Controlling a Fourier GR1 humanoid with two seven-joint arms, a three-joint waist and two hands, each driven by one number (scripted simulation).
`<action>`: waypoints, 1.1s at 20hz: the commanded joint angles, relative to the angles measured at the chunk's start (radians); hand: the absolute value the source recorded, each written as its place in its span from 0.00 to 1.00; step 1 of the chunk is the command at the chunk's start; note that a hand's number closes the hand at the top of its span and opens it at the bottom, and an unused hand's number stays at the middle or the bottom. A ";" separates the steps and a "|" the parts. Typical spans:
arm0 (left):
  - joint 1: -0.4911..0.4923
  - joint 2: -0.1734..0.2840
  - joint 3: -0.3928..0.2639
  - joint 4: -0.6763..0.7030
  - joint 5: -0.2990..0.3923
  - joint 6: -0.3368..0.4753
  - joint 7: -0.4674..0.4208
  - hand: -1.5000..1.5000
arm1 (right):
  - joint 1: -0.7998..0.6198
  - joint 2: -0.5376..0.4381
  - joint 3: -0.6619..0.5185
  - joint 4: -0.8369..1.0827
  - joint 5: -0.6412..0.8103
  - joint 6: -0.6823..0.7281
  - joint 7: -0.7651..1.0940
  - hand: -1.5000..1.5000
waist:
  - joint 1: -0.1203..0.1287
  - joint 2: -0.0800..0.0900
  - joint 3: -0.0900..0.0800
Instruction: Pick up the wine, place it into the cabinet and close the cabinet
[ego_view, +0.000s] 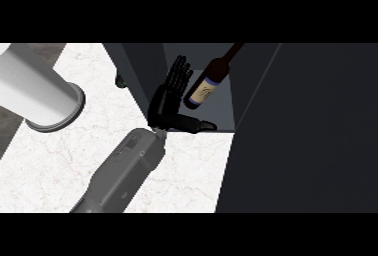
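Now | dark brown glass wine bottle (208, 82) with cream label and purple band stands inside the dark grey cabinet (251, 75), long axis tilted, neck toward upper right | black left hand (169, 95) released, fingers straight, just beside the bottle | white cylindrical canister (37, 90) on marble counter (66, 160).

Grey cylinder (37, 90) on marble counter (52, 160)

No legible text on wine bottle label (202, 92)
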 joint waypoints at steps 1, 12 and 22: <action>0.147 0.009 -0.055 -0.161 -0.022 0.032 0.018 0.00 | 0.096 -0.043 -0.015 -0.227 -0.051 0.008 0.046 0.00 | -0.004 -0.001 0.002; 0.507 0.122 -0.138 -0.594 -0.022 0.057 0.094 0.00 | 0.038 -0.064 -0.011 -0.228 -0.010 -0.013 0.114 0.00 | -0.005 0.009 0.000; 0.693 0.265 -0.056 -0.698 0.014 -0.081 0.005 0.00 | 0.032 -0.117 0.036 -0.178 -0.112 0.147 0.026 0.00 | -0.004 0.013 0.001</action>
